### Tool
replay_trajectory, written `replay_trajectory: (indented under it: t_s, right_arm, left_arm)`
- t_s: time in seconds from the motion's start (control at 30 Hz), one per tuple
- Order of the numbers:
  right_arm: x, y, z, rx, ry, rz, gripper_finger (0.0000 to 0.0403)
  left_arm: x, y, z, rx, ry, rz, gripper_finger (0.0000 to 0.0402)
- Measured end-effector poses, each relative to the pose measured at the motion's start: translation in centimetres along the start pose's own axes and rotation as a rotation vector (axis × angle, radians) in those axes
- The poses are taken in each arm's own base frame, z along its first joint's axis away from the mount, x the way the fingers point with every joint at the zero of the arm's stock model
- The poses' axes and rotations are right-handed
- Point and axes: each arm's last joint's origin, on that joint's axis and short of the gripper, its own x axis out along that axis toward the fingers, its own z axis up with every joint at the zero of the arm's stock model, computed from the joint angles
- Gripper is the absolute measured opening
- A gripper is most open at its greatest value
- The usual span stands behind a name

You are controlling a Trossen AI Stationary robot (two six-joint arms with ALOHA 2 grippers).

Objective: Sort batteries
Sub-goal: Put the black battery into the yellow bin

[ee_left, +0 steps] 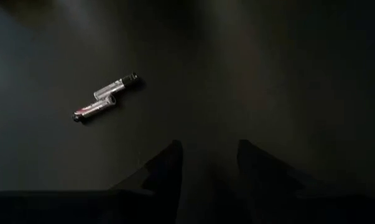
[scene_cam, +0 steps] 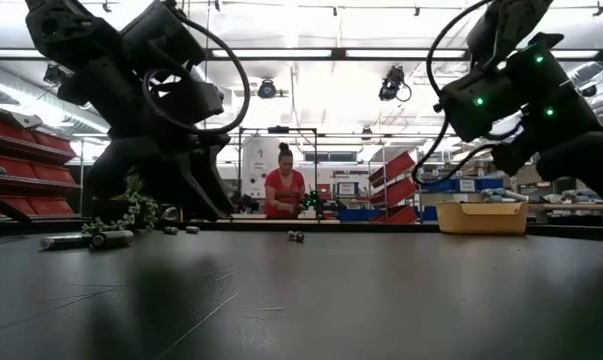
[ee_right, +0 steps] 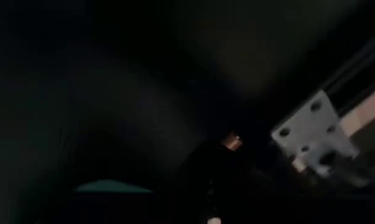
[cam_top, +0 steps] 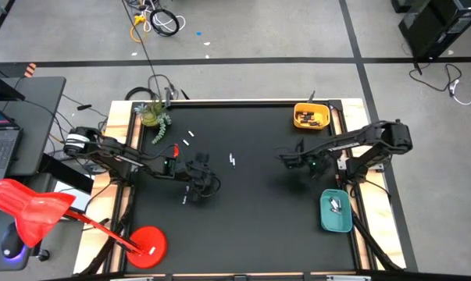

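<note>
Left arm reaches in from its own side at a low angle, wrist bent downward, left gripper (cam_top: 205,184) hanging close above the surface; its two dark fingers (ee_left: 164,167) stand parted with nothing between them. Right arm extends from the opposite side, elbow raised, forearm running inward toward the left gripper, right gripper (cam_top: 286,158) held above the surface, well apart from the left one. Right finger state not discernible.

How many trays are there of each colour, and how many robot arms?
Yellow tray: 1
Teal tray: 1
Robot arms: 2, the left arm and the right arm
Total: 4
</note>
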Motion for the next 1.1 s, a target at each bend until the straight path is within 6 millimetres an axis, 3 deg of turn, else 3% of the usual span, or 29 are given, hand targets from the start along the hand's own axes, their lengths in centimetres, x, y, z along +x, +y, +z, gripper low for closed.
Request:
replay_trajectory:
  t_s: [0.27, 0.43, 0.57, 0.63, 0.83, 1.1]
  right_arm:
    - [0.0, 0.2, 0.0, 0.392, -0.096, -0.021, 0.0051]
    - [1.9, 0.2, 0.1, 0.468, 0.037, -0.078, 0.005]
    - [3.2, 0.9, 0.8, 0.375, 0.155, -0.165, 0.0051]
    - [4.0, 1.0, 0.9, 0.286, 0.248, -0.264, 0.0052]
    - [6.3, 2.2, 2.2, -0.004, 0.403, -0.343, 0.0041]
    - [7.3, 2.4, 2.6, -0.081, 0.454, -0.348, 0.0027]
  left_arm:
    - [0.0, 0.0, -0.1, -0.002, 0.007, -0.002, 0.0158]
    - [0.0, 0.0, -0.1, 0.002, 0.006, -0.001, 0.0158]
    - [0.0, 0.0, 0.0, 0.002, 0.003, -0.002, 0.0158]
    - [0.0, 0.0, 0.0, 0.002, -0.001, -0.004, 0.0158]
    - [-0.1, -0.2, 0.2, 0.006, -0.012, -0.01, 0.0158]
    - [-0.1, -0.5, -0.2, 0.013, 0.032, -0.028, 0.0158]
